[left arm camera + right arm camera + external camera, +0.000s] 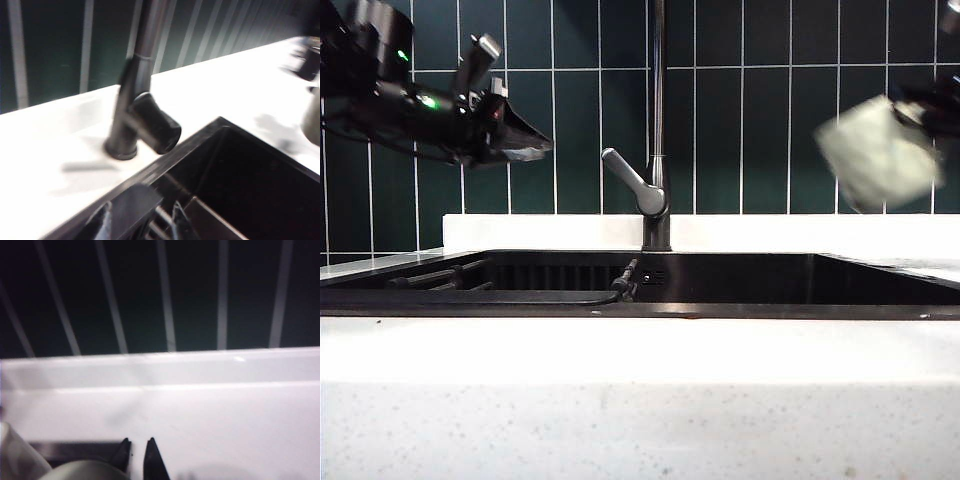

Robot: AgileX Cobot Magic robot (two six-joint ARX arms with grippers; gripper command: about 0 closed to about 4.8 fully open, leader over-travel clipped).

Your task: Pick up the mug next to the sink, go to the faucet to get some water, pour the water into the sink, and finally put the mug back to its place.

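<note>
Dark tiled wall behind the sink (720,280): right gripper (137,450), pinched on the mug (878,152), carries it high at the right, while left gripper (515,145), jaws part open, nears the faucet (657,130) lever, presumably for water

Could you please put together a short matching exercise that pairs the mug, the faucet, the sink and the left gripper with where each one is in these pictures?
Things:
1. mug
2. faucet
3. sink
4. left gripper

Places or states:
A. recessed in the white counter, black inside
B. in the air at the upper left, jaws open, holding nothing
C. lifted and tilted at the right, held by the right gripper
D. upright behind the basin's middle, grey lever angled left

Pairs: 1-C, 2-D, 3-A, 4-B
</note>
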